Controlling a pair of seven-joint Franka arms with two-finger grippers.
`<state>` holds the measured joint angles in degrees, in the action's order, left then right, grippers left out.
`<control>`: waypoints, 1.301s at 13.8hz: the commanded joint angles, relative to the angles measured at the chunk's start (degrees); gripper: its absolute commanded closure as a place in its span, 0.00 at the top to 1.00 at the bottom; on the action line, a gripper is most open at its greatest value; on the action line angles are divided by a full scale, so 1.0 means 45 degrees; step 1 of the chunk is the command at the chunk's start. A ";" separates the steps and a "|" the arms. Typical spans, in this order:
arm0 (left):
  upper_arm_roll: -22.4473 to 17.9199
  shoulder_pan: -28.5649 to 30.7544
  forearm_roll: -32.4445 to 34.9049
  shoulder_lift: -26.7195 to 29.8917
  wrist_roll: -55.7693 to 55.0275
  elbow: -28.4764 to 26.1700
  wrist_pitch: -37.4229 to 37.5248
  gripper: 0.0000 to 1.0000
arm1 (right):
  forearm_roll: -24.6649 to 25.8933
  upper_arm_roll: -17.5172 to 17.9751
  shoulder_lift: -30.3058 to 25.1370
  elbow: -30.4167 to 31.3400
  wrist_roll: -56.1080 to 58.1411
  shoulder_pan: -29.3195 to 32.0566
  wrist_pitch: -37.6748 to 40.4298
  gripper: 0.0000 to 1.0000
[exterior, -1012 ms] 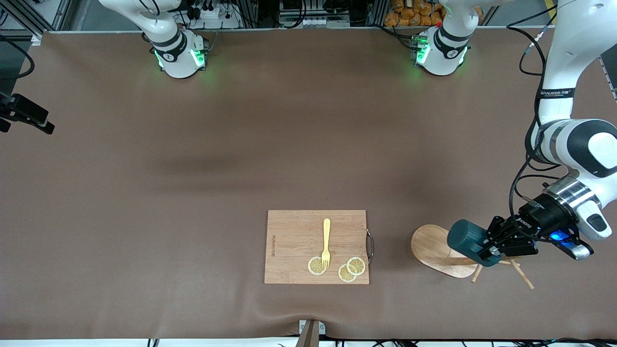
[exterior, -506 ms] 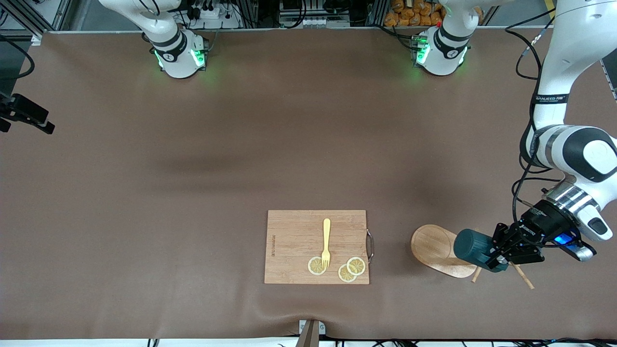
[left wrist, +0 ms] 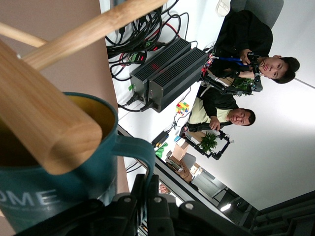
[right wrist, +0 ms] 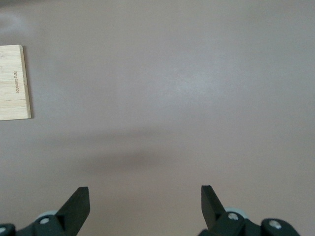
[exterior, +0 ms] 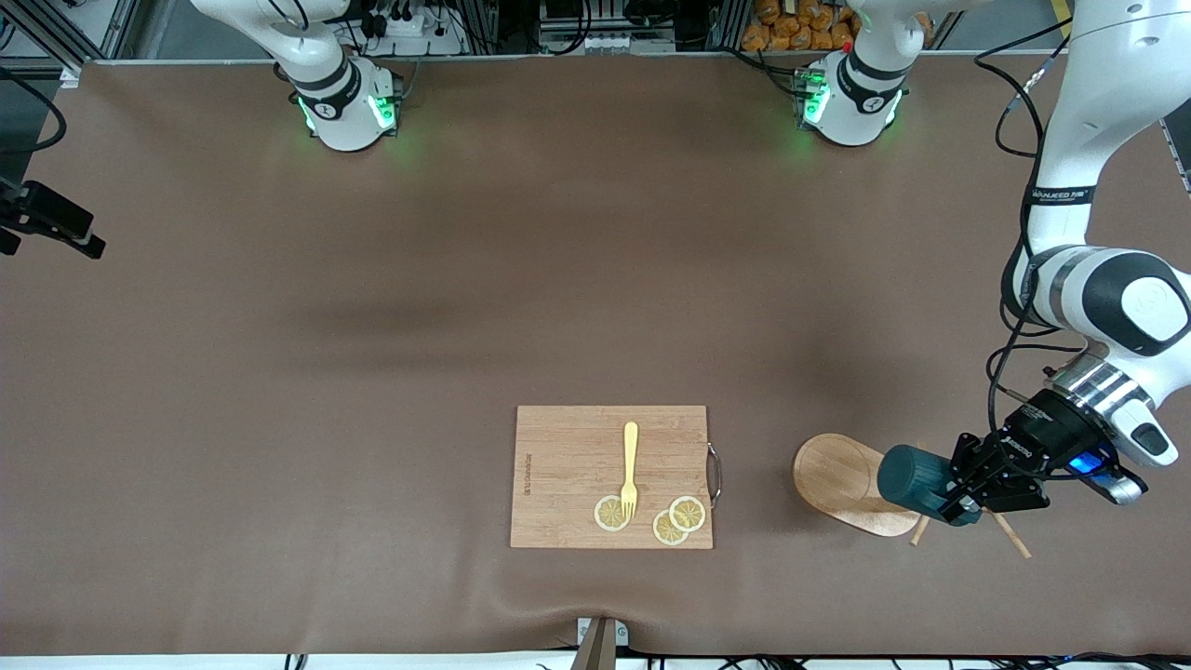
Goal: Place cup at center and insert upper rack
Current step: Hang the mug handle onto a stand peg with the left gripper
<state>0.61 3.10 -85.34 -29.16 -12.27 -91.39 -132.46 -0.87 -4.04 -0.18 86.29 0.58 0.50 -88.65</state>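
At the lower right of the front view the left gripper (exterior: 963,498) is clamped on the cup (exterior: 915,481), which it holds tipped on its side with the mouth turned toward the wrist. The cup is held high, at the upper pegs of the upper rack (exterior: 842,482), which stands upright near the left arm's end of the table, its oval base flat on the mat and its thin pegs sticking out above it. In the left wrist view one of the rack's pegs comes from the upper left and overlaps the cup's rim (left wrist: 96,105); whether the peg end is inside the mouth or merely in front of it cannot be told. The main hazard, as judged, is snagging: if the cup is drawn sideways while a peg (left wrist: 93,30) crosses its mouth, the rack could be dragged across the table (exterior: 465,279) or the cup levered in the grip. The hold appears to be near the rim by the handle (left wrist: 140,152), so a knock could twist the cup loose. The right gripper (right wrist: 145,201) waits with its fingers spread, over bare mat beside the cutting board (exterior: 610,475), which carries a fork (exterior: 630,468) and lemon slices (exterior: 677,519).
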 commanded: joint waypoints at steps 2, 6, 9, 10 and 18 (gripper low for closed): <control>0.0079 0.0111 -0.0331 0.0035 0.0090 -0.0061 -0.0134 0.00 | -0.0001 0.0039 -0.0174 0.0122 -0.0050 0.0084 0.0052 1.00; 0.0079 0.0248 -0.0331 0.0035 0.0050 -0.0081 -0.0134 0.00 | -0.0001 0.0039 -0.0174 0.0122 -0.0050 0.0084 0.0052 1.00; 0.0079 0.0345 -0.0331 0.0035 -0.0047 -0.0042 -0.0134 0.81 | -0.0001 0.0039 -0.0174 0.0122 -0.0050 0.0084 0.0052 1.00; 0.0079 0.0326 -0.0331 0.0035 -0.0067 -0.0042 -0.0134 1.00 | -0.0001 0.0039 -0.0174 0.0141 -0.0050 0.0084 0.0052 1.00; 0.0040 0.0326 -0.0001 0.0463 -0.0087 -0.0372 -0.0134 1.00 | -0.0001 0.0039 -0.0174 0.0141 -0.0050 0.0104 0.0052 1.00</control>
<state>0.55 4.32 -85.46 -28.91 -12.62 -91.21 -132.62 -0.87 -4.15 -0.18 86.40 0.58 0.50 -88.64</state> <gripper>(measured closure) 0.000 0.000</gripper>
